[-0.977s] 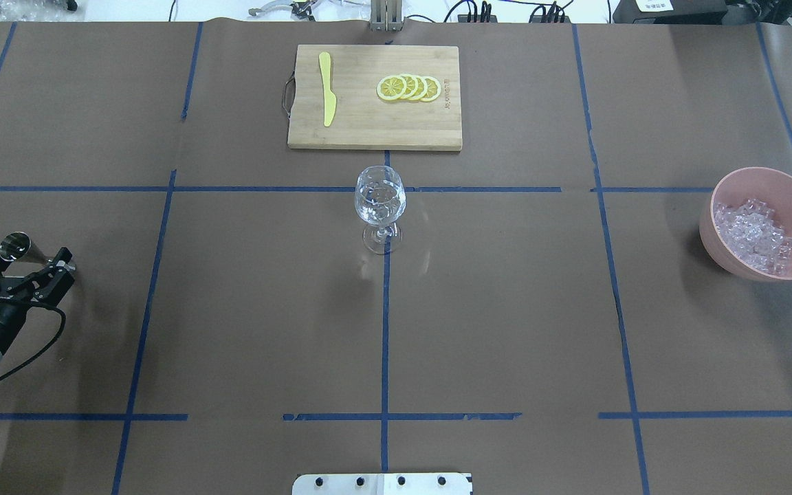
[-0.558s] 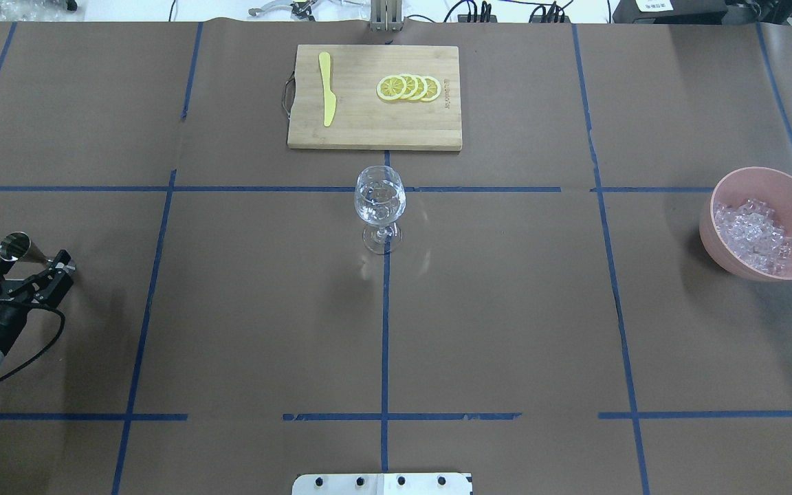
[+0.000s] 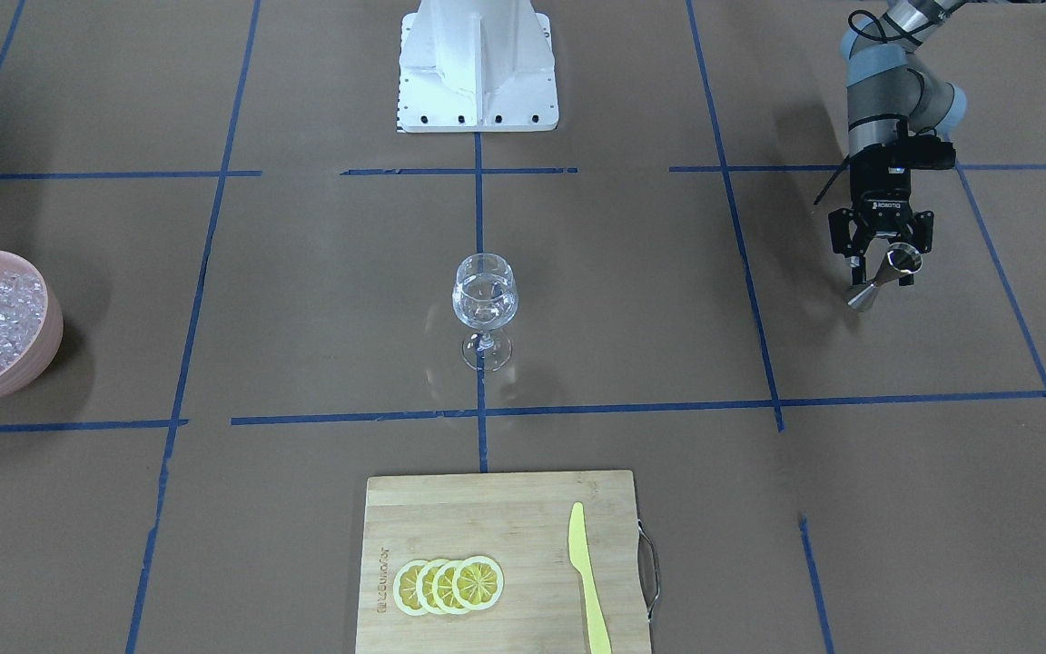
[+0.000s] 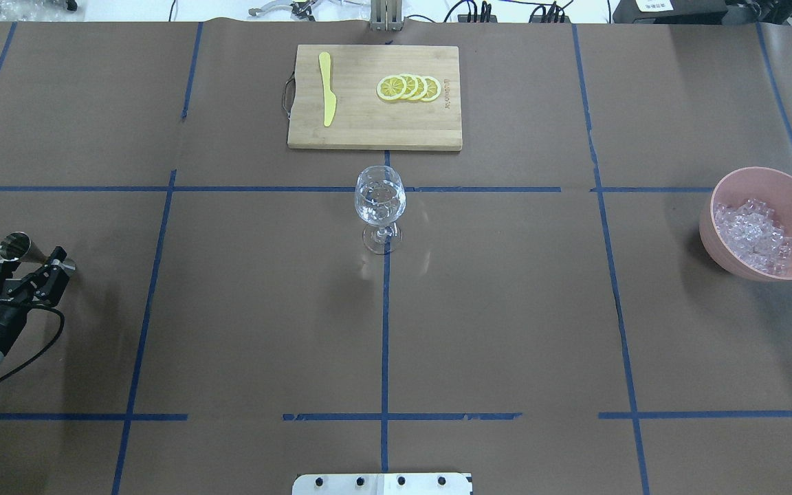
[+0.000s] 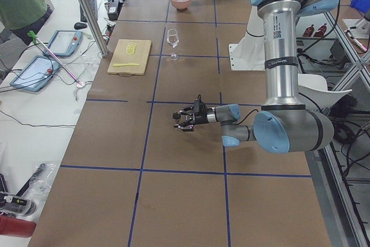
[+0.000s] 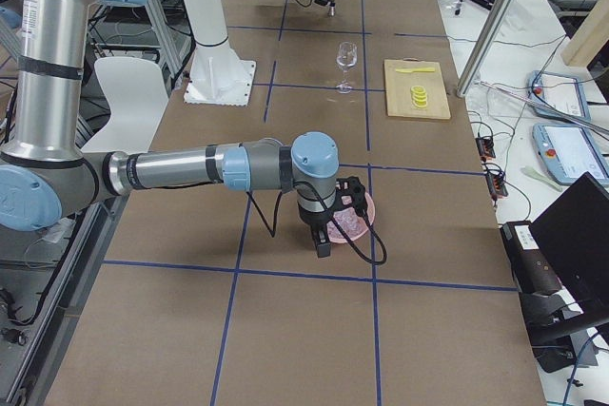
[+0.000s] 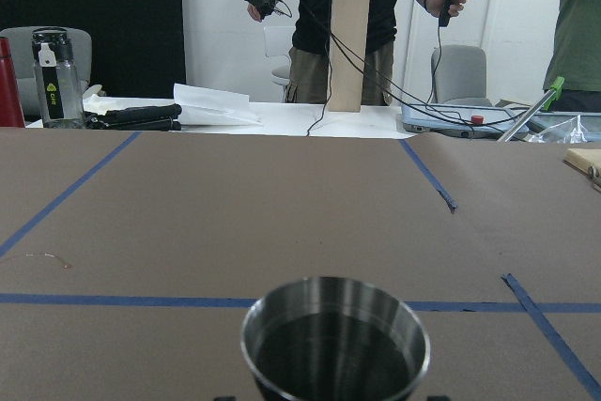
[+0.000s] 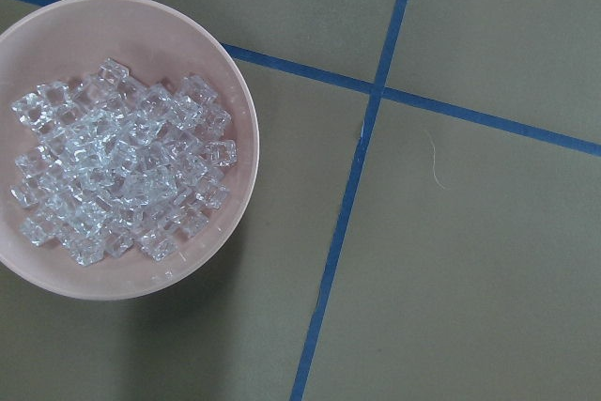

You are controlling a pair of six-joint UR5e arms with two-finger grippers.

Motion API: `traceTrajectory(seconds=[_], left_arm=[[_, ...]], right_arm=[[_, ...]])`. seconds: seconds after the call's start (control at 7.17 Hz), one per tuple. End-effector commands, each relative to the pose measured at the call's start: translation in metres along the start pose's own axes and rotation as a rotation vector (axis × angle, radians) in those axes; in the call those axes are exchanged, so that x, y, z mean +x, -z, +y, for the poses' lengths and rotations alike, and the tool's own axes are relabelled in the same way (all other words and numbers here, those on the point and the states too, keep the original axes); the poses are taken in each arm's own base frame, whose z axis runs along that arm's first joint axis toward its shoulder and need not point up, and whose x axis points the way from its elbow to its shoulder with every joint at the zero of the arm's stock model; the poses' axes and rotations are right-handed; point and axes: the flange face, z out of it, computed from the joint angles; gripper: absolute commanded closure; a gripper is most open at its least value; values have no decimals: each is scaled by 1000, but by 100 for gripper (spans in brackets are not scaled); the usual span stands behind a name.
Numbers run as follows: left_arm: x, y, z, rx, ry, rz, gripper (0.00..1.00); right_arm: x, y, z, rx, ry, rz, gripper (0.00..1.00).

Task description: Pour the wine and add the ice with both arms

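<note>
The right gripper [image 6: 324, 244], spread wide, hangs by the bowl [image 8: 202, 268]; its ice [image 8: 113, 171] looks light, hard, slippery: pinch one chunk across flat faces.

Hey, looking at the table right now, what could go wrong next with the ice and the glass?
The left end effector is closing around the upright metal jigger; a skewed grip could knock it over. The ice is small, glassy and heaped in the pink bowl, so a chunk may slip from the right end effector on the way. The stemmed wine glass could tip if bumped.
</note>
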Motion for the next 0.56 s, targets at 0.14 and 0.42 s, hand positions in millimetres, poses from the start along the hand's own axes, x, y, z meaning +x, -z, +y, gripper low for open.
traceTrajectory(seconds=[0.14, 0.42], left_arm=[[0, -4, 6, 0, -8, -5, 46], [2, -5, 8, 1, -6, -4, 51]], right_arm=[[0, 0, 1, -1, -1, 0, 0], [1, -1, 1, -2, -2, 0, 0]])
